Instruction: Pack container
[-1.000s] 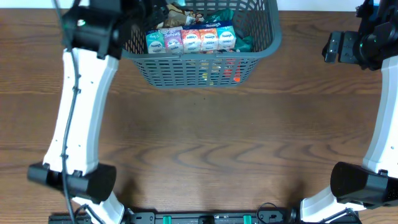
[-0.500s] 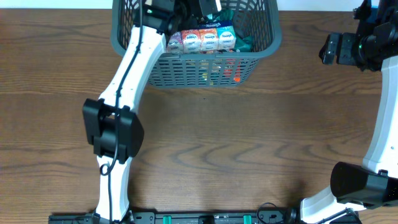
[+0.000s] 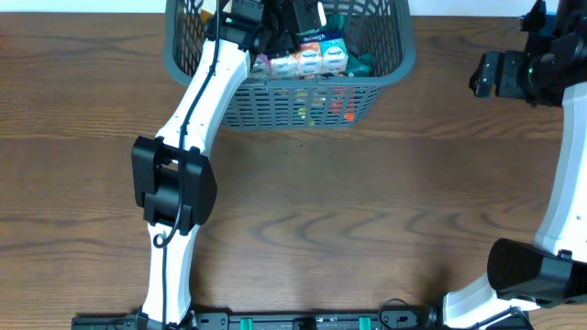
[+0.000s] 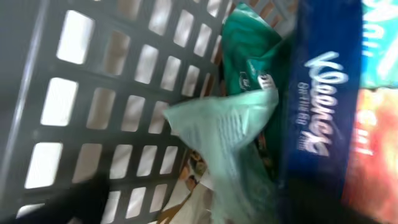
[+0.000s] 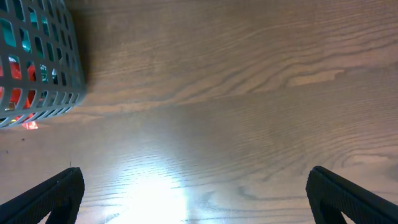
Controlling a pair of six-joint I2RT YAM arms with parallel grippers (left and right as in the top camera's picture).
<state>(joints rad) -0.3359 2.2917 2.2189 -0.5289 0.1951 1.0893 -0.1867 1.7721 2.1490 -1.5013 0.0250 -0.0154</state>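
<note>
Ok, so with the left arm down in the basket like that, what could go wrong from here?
1. The left gripper sits among crowded packets. On pulling out, it might snag the pale green wrapper or the blue tissue pack and drag one over the side.
2. The left arm crosses the rim of the basket closely. A careless lift could catch it and shove or tip the basket.

text: "Kleenex" | on: dark blue packet (image 4: 320, 106) | other print: unreadable
</note>
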